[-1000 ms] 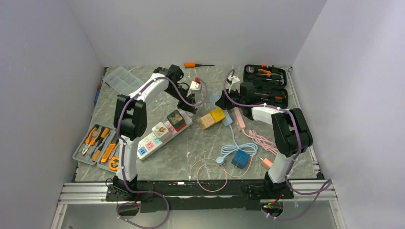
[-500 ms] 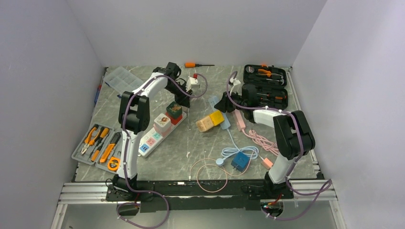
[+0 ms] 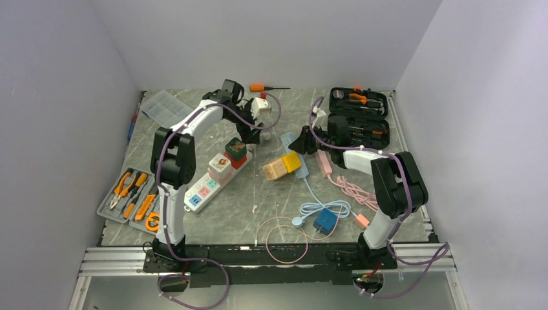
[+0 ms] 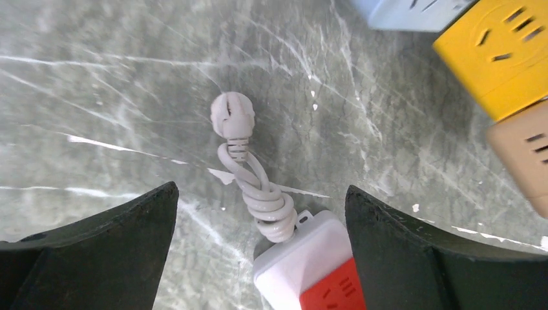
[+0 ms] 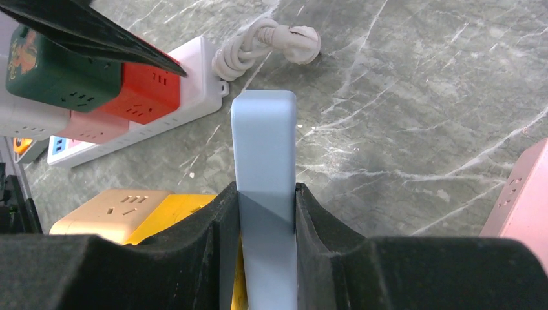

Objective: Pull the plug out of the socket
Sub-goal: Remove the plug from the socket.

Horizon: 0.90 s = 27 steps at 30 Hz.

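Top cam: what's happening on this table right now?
The right end effector is clamped on the light blue power strip, with the yellow cube and tan cube beside it. The left end effector is open, empty, above the end of the white power strip and its coiled cord. The green cube and red cube sit on that strip.

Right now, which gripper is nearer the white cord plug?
Left. Left gripper hovers over the white plug, jaws open astride its cord. Right gripper, shut on the blue power strip, is farther back; the plug lies past the strip's far end.
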Each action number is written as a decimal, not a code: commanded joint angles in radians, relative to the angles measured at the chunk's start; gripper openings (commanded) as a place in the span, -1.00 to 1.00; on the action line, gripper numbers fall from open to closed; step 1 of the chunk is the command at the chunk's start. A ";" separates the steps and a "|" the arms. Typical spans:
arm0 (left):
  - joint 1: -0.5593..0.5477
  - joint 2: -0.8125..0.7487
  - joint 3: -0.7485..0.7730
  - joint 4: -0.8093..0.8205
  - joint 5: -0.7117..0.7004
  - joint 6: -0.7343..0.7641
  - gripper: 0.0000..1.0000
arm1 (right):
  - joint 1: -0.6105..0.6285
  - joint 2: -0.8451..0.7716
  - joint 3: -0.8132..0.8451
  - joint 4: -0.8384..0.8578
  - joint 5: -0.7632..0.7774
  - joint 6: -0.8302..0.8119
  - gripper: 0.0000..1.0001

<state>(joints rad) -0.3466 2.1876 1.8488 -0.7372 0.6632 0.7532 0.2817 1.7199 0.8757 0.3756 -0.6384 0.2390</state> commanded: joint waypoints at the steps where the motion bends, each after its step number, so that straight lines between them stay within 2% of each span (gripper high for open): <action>1: -0.003 -0.158 0.060 -0.031 0.029 -0.027 0.99 | 0.000 -0.036 0.046 0.059 -0.072 0.064 -1.00; 7: -0.024 -0.338 0.052 -0.073 0.066 -0.098 0.99 | 0.014 -0.038 0.088 0.032 -0.056 0.094 -1.00; 13: -0.227 -0.487 0.004 -0.204 -0.201 -0.001 0.99 | 0.061 -0.065 0.142 -0.067 0.072 0.096 -1.00; 19: -0.364 -0.600 -0.234 -0.030 -0.332 -0.066 0.99 | 0.152 -0.116 0.165 -0.107 0.209 0.089 -1.00; 24: -0.389 -0.598 -0.295 0.007 -0.332 -0.183 0.99 | 0.175 -0.157 0.179 -0.146 0.284 0.098 -1.00; 27: -0.405 -0.615 -0.350 0.072 -0.420 -0.205 0.99 | 0.175 -0.181 0.184 -0.166 0.293 0.105 -1.00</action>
<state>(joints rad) -0.7345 1.6001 1.5311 -0.7727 0.3462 0.6273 0.4656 1.6249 0.9936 0.1791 -0.3901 0.2886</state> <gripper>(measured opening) 0.994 0.345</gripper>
